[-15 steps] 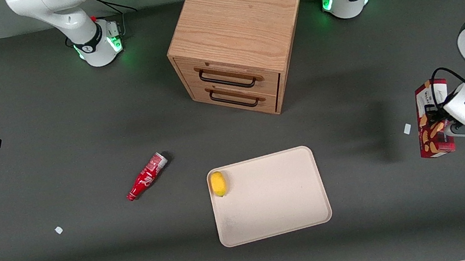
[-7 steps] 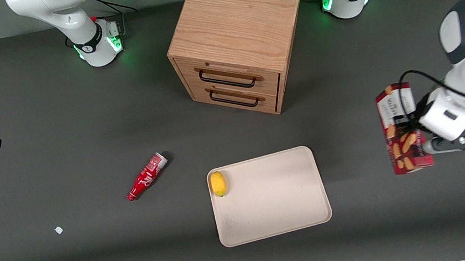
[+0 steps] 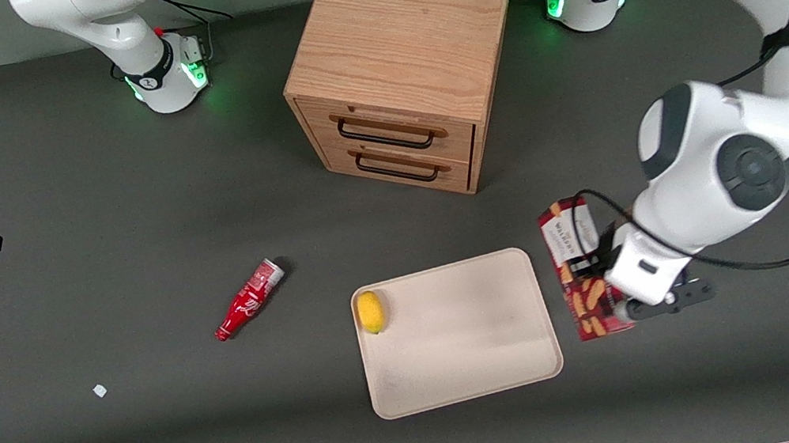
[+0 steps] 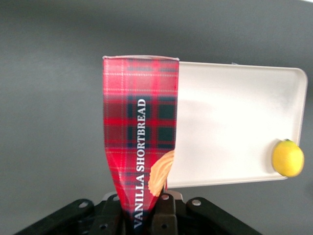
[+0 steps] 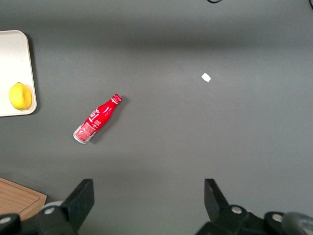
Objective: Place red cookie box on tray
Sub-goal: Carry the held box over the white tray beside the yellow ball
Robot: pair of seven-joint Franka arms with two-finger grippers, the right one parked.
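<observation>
The red cookie box, a dark-red plaid carton with cookie pictures, hangs above the table in my left gripper, which is shut on it. The box hangs just beside the tray's edge toward the working arm's end, lengthwise along that edge. The cream-beige tray lies flat on the grey table, nearer to the front camera than the wooden cabinet. In the left wrist view the box covers part of the tray's edge.
A yellow lemon rests on the tray at its edge toward the parked arm. A red soda bottle lies on the table toward the parked arm's end. A wooden two-drawer cabinet stands farther back.
My left gripper has carried the box from the working arm's end of the table toward the tray; the box now hangs right beside the tray's edge.
</observation>
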